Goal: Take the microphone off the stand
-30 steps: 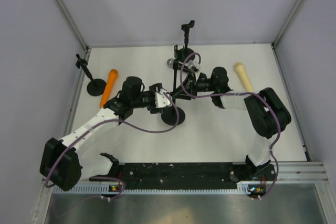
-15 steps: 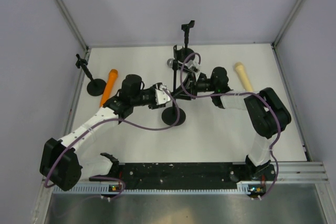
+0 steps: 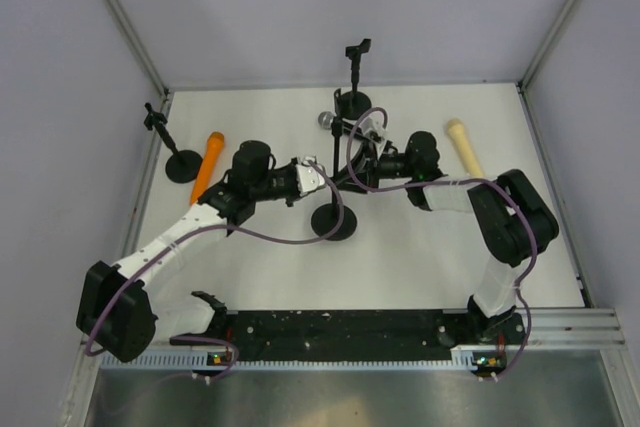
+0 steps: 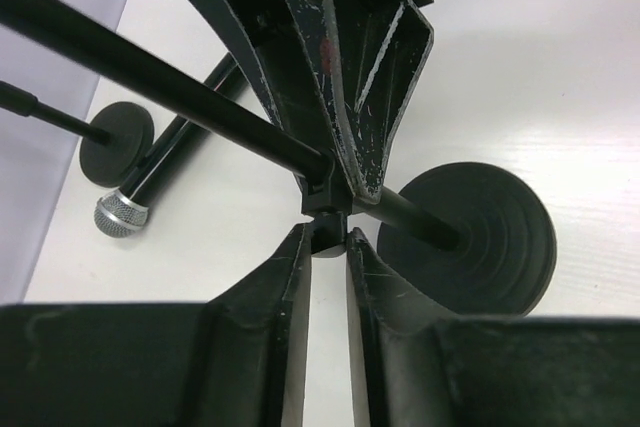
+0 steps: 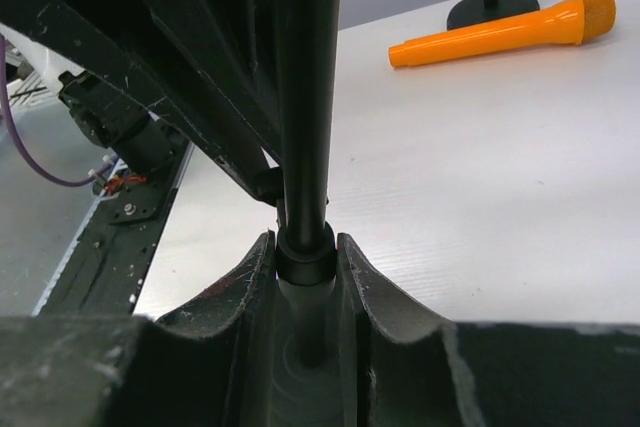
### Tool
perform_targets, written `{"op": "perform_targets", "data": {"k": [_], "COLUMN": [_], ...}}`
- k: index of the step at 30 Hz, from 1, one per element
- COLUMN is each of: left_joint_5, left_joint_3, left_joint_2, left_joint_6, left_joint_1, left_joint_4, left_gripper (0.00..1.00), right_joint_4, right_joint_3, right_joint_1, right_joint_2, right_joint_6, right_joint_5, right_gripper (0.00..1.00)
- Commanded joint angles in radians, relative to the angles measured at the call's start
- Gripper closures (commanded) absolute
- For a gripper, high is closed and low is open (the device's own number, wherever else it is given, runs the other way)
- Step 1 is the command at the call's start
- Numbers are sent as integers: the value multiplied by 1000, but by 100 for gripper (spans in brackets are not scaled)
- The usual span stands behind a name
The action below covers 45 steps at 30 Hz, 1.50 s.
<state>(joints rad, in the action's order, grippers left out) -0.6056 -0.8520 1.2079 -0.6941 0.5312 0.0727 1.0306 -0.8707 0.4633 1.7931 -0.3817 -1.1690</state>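
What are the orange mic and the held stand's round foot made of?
Orange mic: probably plastic. It looks smooth and matte, in one even colour. Round foot: black metal or hard plastic, matte with ringed grooves. The look alone doesn't show which.

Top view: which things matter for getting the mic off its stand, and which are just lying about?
In the job: black microphone, its stand, left end effector and right end effector, the right one shut on the stand's pole.
Lying about: orange microphone, cream microphone, empty stand at the back, empty stand at the left.
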Motion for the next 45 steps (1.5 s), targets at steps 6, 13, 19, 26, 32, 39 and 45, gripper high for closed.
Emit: {"op": "perform_targets", "data": {"k": [6,13,19,26,32,39,45], "left_joint_5": [-68,-60,-63,-124,-181,-218,-240], "left_joint_3": [-15,-5,8,11,13,22,28], "left_joint_2": [15,1,-18,-11,4,18,16], "left_joint_6": [165,163,188,277,357,418,469], "left_joint_1": [1,-2,-16,-46,-59,-59,-71], "left_joint_4": [-136,-137,-160,-203,-238,-278,-309], "left_gripper": [81,40,36,36,38,40,42], "right_joint_4": [152,155,149,102,62,26,9], "right_joint_3": [25,32,41,58,65,71,73], "right_joint_1": [0,-3,-3,-3,-3,-2,-3], "right_joint_2": [-106,-124,-130,-172,-199,-213,-216], "right_joint_6": [60,69,84,173,219,257,279], "right_joint_5": [8,12,9,-4,3,9,15], "right_gripper": [100,100,100,100,100,100,100]}}
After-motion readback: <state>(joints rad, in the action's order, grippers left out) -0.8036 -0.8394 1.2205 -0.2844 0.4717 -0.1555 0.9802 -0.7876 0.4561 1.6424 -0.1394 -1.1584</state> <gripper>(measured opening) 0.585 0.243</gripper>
